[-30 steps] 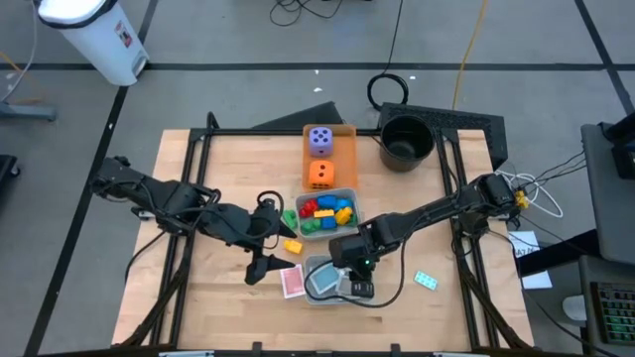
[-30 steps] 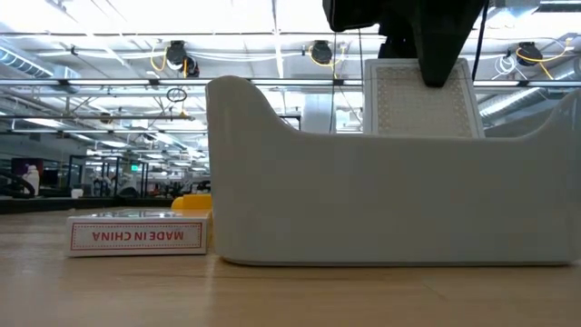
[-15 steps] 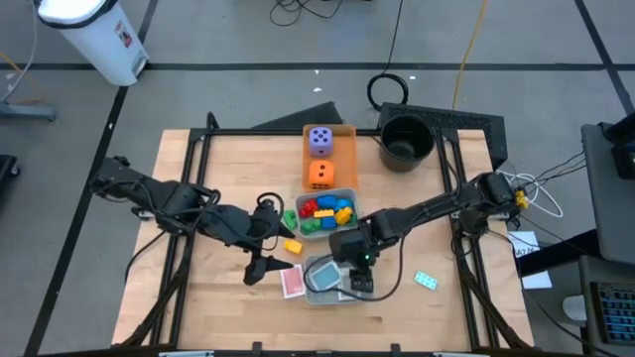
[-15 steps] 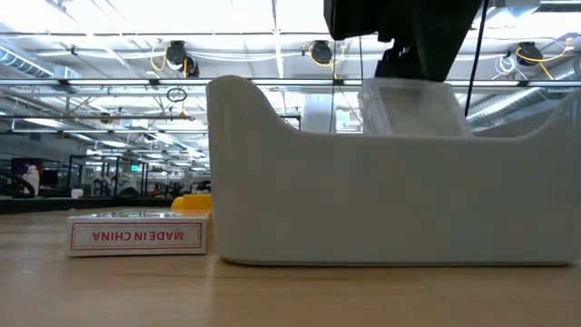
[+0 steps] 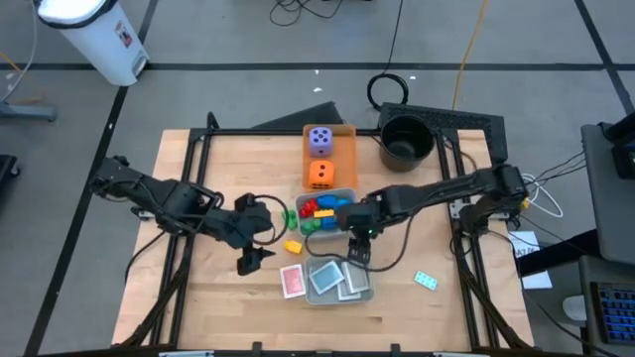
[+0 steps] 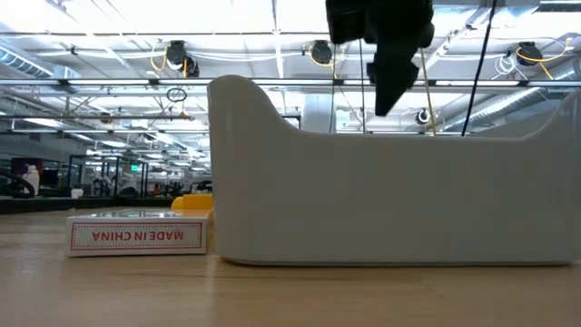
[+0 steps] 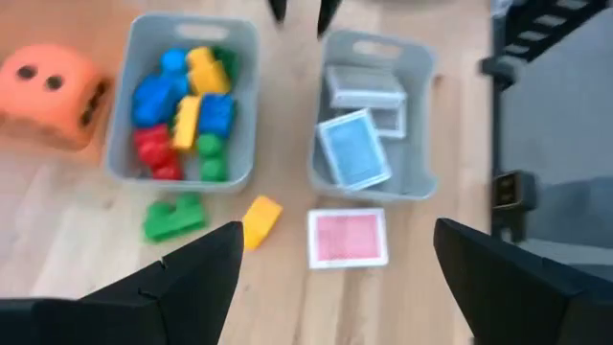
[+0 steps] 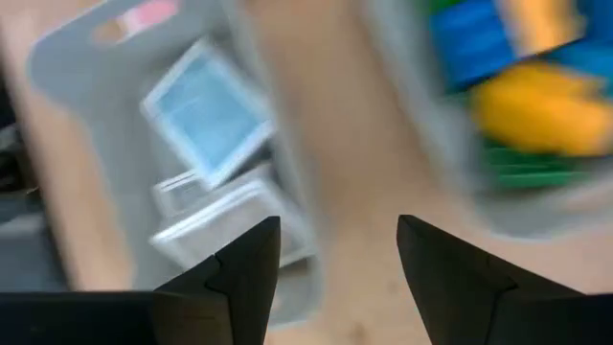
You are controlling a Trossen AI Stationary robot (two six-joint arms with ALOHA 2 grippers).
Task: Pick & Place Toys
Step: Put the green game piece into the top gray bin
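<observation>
The right hand [image 5: 357,251] hung released and empty above the grey tray [image 5: 364,295] of cards [image 5: 325,280]; the left hand [image 5: 252,260] gaped, empty.

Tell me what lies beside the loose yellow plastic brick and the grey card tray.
A pink card lies flat on the wood beside the yellow brick and the grey card tray, closest to the tray's front wall; the left wrist view shows it.

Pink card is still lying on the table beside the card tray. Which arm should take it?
Left, probably. The left gripper hangs open high above the pink card, with the card in plain sight between its fingers. The right gripper, also open, is above the card tray.
</observation>
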